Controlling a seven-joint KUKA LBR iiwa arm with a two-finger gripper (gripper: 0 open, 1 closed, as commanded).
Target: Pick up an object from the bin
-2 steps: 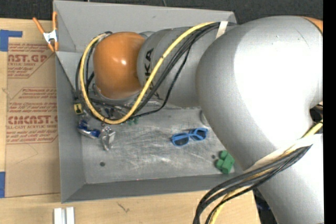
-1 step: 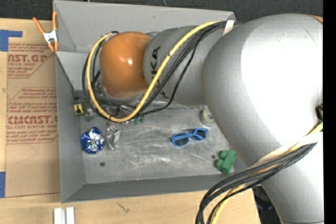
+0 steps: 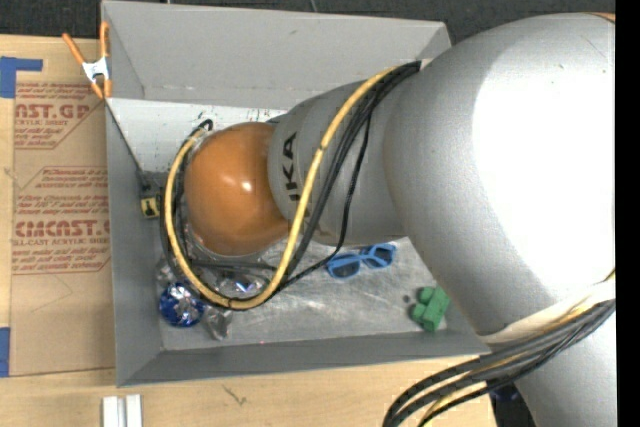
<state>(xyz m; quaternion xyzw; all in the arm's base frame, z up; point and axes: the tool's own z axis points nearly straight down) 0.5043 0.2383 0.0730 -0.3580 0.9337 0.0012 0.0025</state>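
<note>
Blue glossy lump (image 3: 178, 306) lies in the near left corner of the grey bin (image 3: 135, 315), and it is one of the things closest to the gripper. Farther back along the left wall sits a small yellow-and-black piece (image 3: 148, 205). Just right of the blue lump, touching or nearly touching it, is a silvery, glinting scrap (image 3: 217, 321).

Above these two hangs the arm's orange cover (image 3: 230, 190), ringed by a loop of yellow and black cable (image 3: 180, 245). The gripper (image 3: 228, 277) shows only as a dark part under the cover's near edge, low over the floor beside the lump and the scrap. Whether the claw is wide, narrow or holding something cannot be told.

Right of the cable loop, a pair of blue toy sunglasses (image 3: 362, 260) rests on the floor. A green block (image 3: 430, 308) lies near the right front. The silver arm (image 3: 500, 185) covers the right side.
</note>
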